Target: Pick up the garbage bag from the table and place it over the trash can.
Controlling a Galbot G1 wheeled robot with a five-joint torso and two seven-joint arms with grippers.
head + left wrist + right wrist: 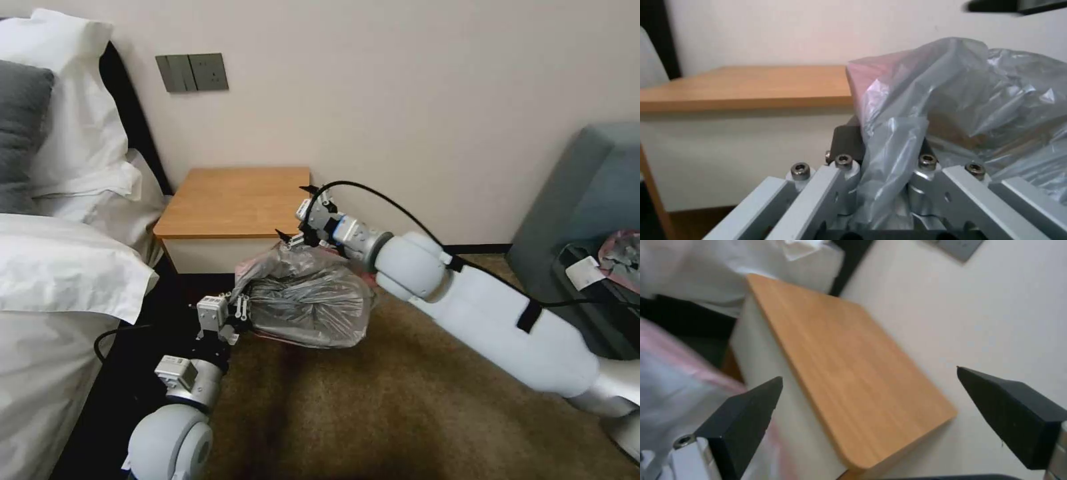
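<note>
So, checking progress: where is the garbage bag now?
In the head view, the garbage bag is off the table, billowed just in front, pinched by the left end effector.

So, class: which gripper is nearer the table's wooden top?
Right. The right gripper hovers open at the table top's edge; the left gripper sits lower, shut on the garbage bag.

A plain cream wall (400,100) is running across the back of the room, carrying a grey switch plate (192,72) with 3 panels. A bed (53,280) is filling the left side, with white sheets, 2 white pillows (73,133) and 1 grey pillow (20,127) leaning against a dark headboard (130,113). Brown carpet (400,413) is covering the floor, darkening into shadow toward the bed. A grey-blue upholstered seat (587,193) is standing at the right, against the wall.
</note>
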